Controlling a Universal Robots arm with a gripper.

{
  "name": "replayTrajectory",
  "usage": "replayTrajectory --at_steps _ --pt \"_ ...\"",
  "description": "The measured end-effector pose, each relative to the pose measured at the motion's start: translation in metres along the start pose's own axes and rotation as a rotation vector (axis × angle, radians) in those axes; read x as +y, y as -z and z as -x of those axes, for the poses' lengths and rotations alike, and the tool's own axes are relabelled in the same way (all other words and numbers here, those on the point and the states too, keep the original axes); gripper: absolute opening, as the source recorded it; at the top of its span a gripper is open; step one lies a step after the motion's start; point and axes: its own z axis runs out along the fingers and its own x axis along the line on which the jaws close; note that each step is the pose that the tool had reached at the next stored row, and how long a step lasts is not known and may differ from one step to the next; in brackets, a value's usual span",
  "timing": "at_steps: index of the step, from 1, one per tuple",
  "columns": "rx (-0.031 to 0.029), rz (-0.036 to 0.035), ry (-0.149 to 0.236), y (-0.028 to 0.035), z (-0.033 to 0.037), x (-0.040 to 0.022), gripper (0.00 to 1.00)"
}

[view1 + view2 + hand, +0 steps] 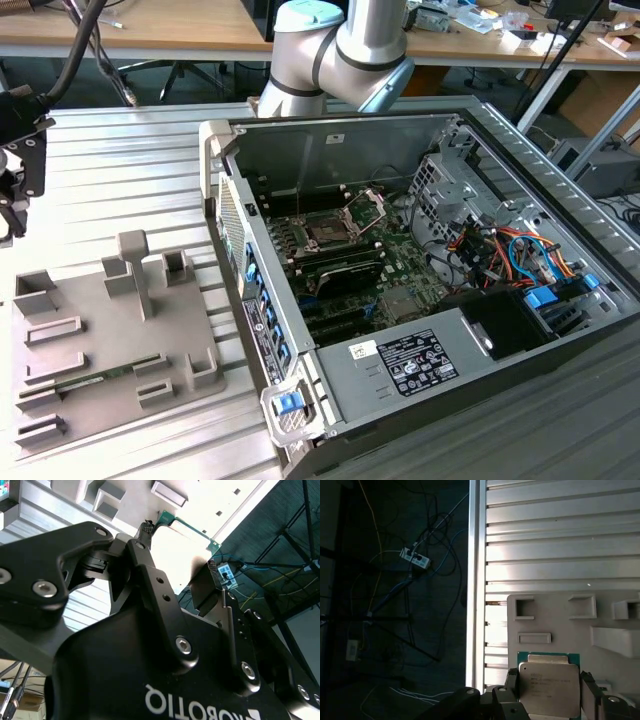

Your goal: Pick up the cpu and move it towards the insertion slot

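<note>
While one insertion slot (pixel 328 230) lies apart, the gripper (pixel 550 684) (two fingers (pixel 594 697)) pinches one cpu (pixel 549 690).

A ribbed metal table (pixel 130 160) with long parallel grooves carries everything. Toward the exterior view's left, a flat grey tray (pixel 100 340) with raised blocks and shallow pockets lies directly on it. Beside the tray, toward the exterior view's right, an open computer case (pixel 300 150) lies on its side. In the first wrist view the tray (pixel 560 625) sits near the table's (pixel 560 540) edge.
</note>
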Motion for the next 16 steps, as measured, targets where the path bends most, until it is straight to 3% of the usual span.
replayTrajectory --at_steps 16 --pt "0.0 0.0 0.0 0.0 0.0061 -0.0001 0.55"
